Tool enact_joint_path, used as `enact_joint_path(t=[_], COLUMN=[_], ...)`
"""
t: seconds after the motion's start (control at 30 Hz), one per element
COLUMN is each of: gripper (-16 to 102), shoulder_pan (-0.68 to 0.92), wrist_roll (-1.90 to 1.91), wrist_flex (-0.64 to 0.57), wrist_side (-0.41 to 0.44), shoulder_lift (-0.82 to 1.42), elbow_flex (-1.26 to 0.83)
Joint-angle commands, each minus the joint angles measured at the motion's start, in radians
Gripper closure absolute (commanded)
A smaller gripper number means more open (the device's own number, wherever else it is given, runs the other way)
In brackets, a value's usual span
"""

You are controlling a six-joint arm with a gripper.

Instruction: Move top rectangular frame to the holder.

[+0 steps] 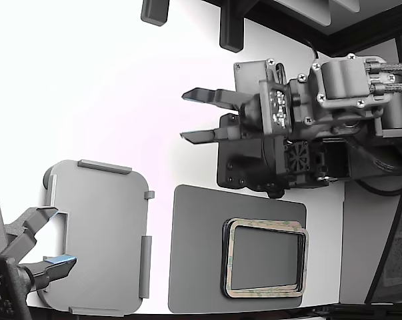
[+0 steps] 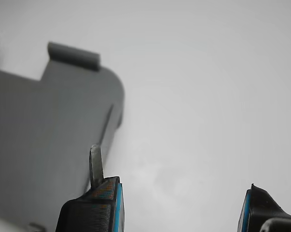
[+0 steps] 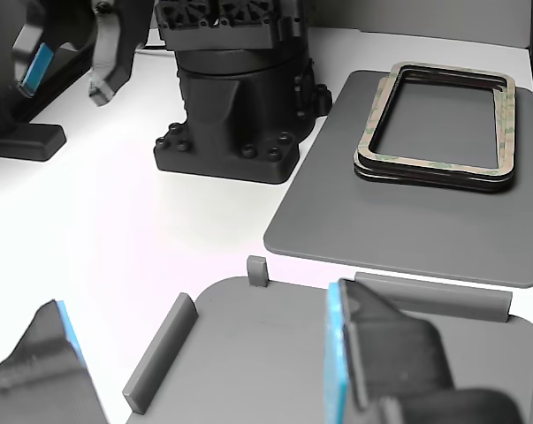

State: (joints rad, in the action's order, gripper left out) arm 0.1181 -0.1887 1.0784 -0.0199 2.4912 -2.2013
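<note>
The gripper (image 2: 181,205) stood wide open and held nothing, hovering at the edge of the holder (image 1: 101,237). The frame (image 1: 265,257) lay atop a stack (darker frames beneath) on the mat (image 1: 197,267), well apart from the holder.

Place: a robotics lab or test bench, not a home or shop.
Surface: a plain white tabletop (image 1: 121,87) fills most of the exterior view, bare of household clutter.
Machinery: a black robot arm with exposed screws and braided cables (image 1: 307,127) sits at the upper right of the exterior view; its bolted black base (image 3: 235,97) stands at the upper centre of the other view.
Fixtures: a light grey holder (image 1: 97,237) with raised tabs at the lower left, and a dark grey mat (image 1: 201,267) at the lower centre, both purpose-made jig parts.
Parts: stacked rectangular frames (image 1: 265,266) on the mat.
</note>
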Motion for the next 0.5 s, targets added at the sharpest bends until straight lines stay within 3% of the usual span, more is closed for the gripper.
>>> enact_joint_path(t=[0.0,0.2,0.47], gripper=[-14,-14,-14], shoulder_pan=[0.077,0.264,0.433], wrist_roll=[0.011,-0.018,0.011], wrist_flex=[0.043,0.127,0.262], wrist_side=[0.003,0.086,0.127], shoulder_lift=[-0.055,-0.126,-0.334], elbow_flex=[0.118,0.186,0.364])
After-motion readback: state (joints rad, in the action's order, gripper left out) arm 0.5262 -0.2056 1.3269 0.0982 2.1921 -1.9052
